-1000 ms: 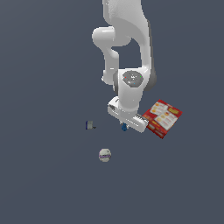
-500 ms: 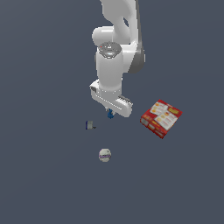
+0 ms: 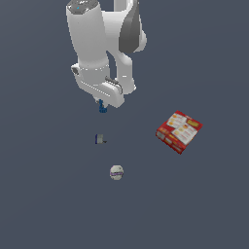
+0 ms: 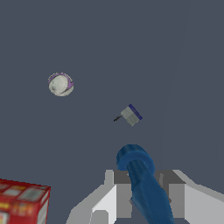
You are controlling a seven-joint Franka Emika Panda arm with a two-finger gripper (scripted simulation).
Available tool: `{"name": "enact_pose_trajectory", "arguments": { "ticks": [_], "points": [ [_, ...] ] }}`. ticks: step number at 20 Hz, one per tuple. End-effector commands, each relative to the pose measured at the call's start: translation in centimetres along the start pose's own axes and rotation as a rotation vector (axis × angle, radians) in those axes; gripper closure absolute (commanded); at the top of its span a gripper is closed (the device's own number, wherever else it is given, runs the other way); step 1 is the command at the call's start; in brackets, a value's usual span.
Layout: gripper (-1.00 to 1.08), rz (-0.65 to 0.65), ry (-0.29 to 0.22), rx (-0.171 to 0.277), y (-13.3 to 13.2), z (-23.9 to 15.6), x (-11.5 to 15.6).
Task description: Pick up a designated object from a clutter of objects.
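My gripper (image 3: pixel 102 108) is shut on the tiny bright-blue slim thing (image 3: pixel 102 108) and holds it in the air above the grey floor. In the wrist view the blue thing (image 4: pixel 142 183) stands clamped between my two grey fingers (image 4: pixel 122 199), pointing toward the floor. The small grey-and-blue block (image 3: pixel 100 139) lies on the floor below my gripper; it also shows in the wrist view (image 4: pixel 131 115). The white ball with a purple mark (image 3: pixel 116 172) lies nearer the front. The red box with yellow-white panels (image 3: pixel 178 131) lies at the exterior view's right.
The floor is plain dark grey. The red box's corner (image 4: pixel 22 203) and the white ball (image 4: pixel 60 84) show in the wrist view. My white arm (image 3: pixel 97 44) rises at the back of the exterior view.
My gripper has risen and moved toward the exterior view's left, away from the red box, carrying the blue thing off the floor. The box, ball and block have not moved.
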State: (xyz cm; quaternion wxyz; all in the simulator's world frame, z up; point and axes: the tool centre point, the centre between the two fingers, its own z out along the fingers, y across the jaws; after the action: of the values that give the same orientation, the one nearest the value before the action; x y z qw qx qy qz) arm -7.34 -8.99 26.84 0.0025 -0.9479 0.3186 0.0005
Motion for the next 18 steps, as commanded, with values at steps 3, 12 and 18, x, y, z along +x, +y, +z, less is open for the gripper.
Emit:
{"name": "enact_pose_trajectory", "arguments": {
  "ticks": [3, 12, 18],
  "points": [
    [1.08, 0.0, -0.001, 0.0, 3.9, -4.1, 1.2],
    [1.08, 0.001, 0.001, -0.002, 10.7, -11.5, 3.6],
    [1.08, 0.0, 0.002, -0.004, 13.4, -14.6, 4.8]
  ]
}}
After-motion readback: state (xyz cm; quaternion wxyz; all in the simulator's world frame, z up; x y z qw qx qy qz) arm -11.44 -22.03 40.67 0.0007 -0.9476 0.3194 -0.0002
